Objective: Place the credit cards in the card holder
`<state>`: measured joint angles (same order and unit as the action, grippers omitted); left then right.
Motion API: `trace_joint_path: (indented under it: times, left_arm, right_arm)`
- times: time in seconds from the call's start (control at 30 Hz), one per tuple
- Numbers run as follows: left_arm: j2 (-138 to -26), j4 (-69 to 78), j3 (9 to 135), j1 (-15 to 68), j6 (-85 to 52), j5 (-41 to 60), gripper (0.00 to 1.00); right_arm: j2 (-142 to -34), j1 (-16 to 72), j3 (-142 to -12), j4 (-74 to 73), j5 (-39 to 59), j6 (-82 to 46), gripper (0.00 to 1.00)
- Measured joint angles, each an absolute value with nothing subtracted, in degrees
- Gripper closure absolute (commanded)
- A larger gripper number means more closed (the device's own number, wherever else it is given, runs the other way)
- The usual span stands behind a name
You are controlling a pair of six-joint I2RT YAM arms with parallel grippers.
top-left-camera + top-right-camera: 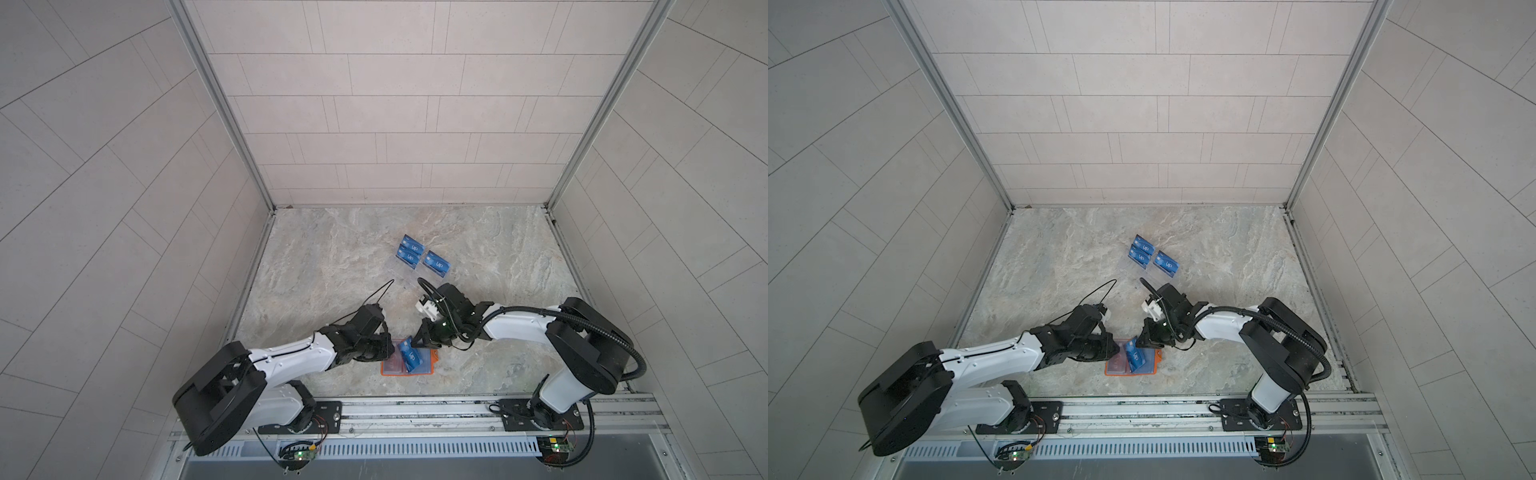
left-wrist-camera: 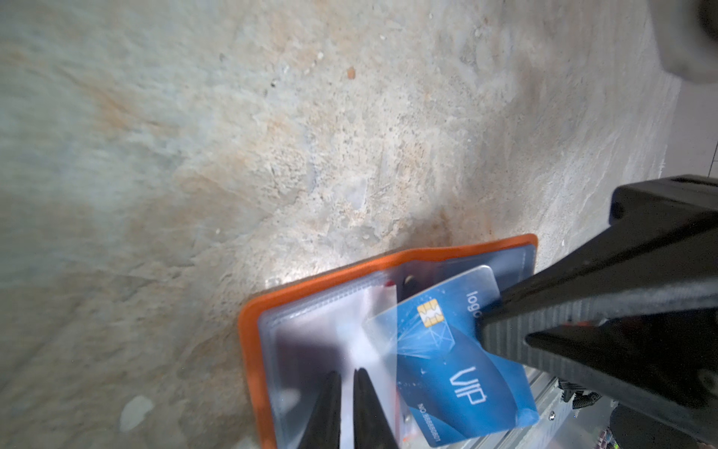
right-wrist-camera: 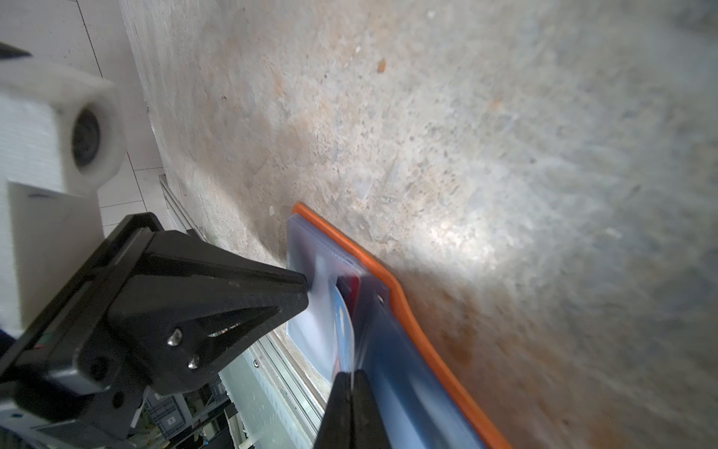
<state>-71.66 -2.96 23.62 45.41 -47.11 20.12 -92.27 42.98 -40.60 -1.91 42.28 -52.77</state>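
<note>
Finds the palm-sized bright orange book-style card holder (image 1: 392,366) (image 1: 1116,368) (image 2: 330,285) (image 3: 408,311) lying open and flat on the marble-patterned table (image 1: 311,270), at 6 o'clock of the surface, close to the front rail. Notes clear inner sleeves facing up, with a sliver of red card (image 3: 351,289) visible inside near the spine.

Records the left gripper (image 1: 390,351) (image 1: 1115,350) (image 2: 345,375) (image 3: 305,291) reaching in from the holder's 9 o'clock side. Observes its fingers (image 2: 326,408) drawn almost together on a leaf of clear plastic sleeve (image 2: 330,338) lifted off the stack, with only a thin gap between them in the left wrist view.

Records the right gripper (image 1: 417,341) (image 1: 1139,341) (image 2: 481,322) (image 3: 351,375) at the holder's 12 o'clock edge, reaching in from 2 o'clock. Observes its fingers (image 3: 338,408) clenched on an edge of a thin blue plastic credit card (image 1: 411,356) (image 1: 1133,357) (image 2: 458,369) (image 3: 344,322) with white "VIP" lettering and a gold chip. Confirms that card held tilted over the holder's spine, with the corner nearest the chip tucked behind the lifted leaf and the rest outside the sleeve.

Counts three more blue "VIP" cards (image 1: 409,242) (image 1: 408,257) (image 1: 436,264) (image 1: 1142,245) (image 1: 1139,258) (image 1: 1166,264) at 12 o'clock of the table's middle, well apart from the holder, in a clear acrylic stand (image 1: 402,272): two in a column, the third just beside them at 3 o'clock. Cannot tell the stand's tiers apart in either top view.
</note>
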Motion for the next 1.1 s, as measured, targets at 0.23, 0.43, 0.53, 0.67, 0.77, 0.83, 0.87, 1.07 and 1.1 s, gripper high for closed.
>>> trace_joint_path:
  times: [0.23,0.43,0.53,0.67,0.77,0.83,0.87,1.07,1.1]
  left_arm:
    - [-70.9,-2.2,22.8,45.4,-47.8,20.2,0.87]
    - [-70.9,-2.1,22.8,45.4,-48.1,20.2,0.87]
    - [-70.9,-2.0,22.7,45.4,-48.1,20.3,0.87]
    - [-70.9,-1.7,22.5,45.4,-48.2,20.4,0.87]
    - [-70.9,-1.3,22.3,45.4,-48.5,20.5,0.87]
    - [-70.9,-1.0,22.2,45.4,-48.7,20.6,0.87]
    - [-70.9,-1.0,22.2,45.4,-48.9,20.7,0.87]
    - [-70.5,-1.4,22.2,45.4,-50.2,21.0,0.85]
    - [-70.2,-1.9,22.2,45.4,-50.5,21.0,0.83]
  right_arm:
    - [-92.7,43.8,-38.6,-7.2,39.8,-55.6,1.00]
    - [-93.2,44.4,-36.9,-11.9,38.3,-57.5,1.00]
    - [-93.3,44.9,-36.8,-12.5,37.3,-57.4,1.00]
    - [-93.6,45.6,-36.8,-13.5,36.3,-57.4,1.00]
    - [-94.3,46.0,-36.8,-15.0,35.7,-57.9,1.00]
    - [-94.7,46.4,-36.8,-16.2,35.1,-58.7,1.00]
    - [-94.8,46.7,-36.8,-16.7,34.7,-59.1,1.00]
    - [-95.1,47.8,-36.8,-17.6,32.2,-60.9,0.98]
    - [-95.0,48.0,-36.8,-17.4,31.8,-61.1,0.94]
